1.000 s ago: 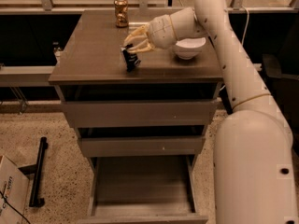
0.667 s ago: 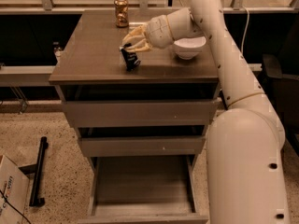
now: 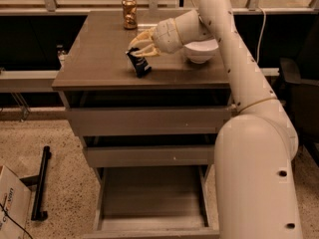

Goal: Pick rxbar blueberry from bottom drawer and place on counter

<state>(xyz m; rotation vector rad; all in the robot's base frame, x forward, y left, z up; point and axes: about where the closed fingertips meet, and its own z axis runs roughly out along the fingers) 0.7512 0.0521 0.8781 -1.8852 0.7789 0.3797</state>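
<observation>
The rxbar blueberry, a small dark wrapped bar, stands tilted on the counter with its lower end touching the top near the middle. My gripper is just above it, reaching in from the right, opening at the bar's upper end. The bottom drawer is pulled open below the cabinet, and its tray shows nothing inside.
A gold can stands at the counter's back edge. A white bowl sits on the counter right of the gripper, partly behind the arm. The two upper drawers are closed. A cardboard box and a black bar lie on the floor at left.
The arm's body has swung a little to the left. The gripper and the bar have stayed at almost the same spot on the counter, slightly lower.
</observation>
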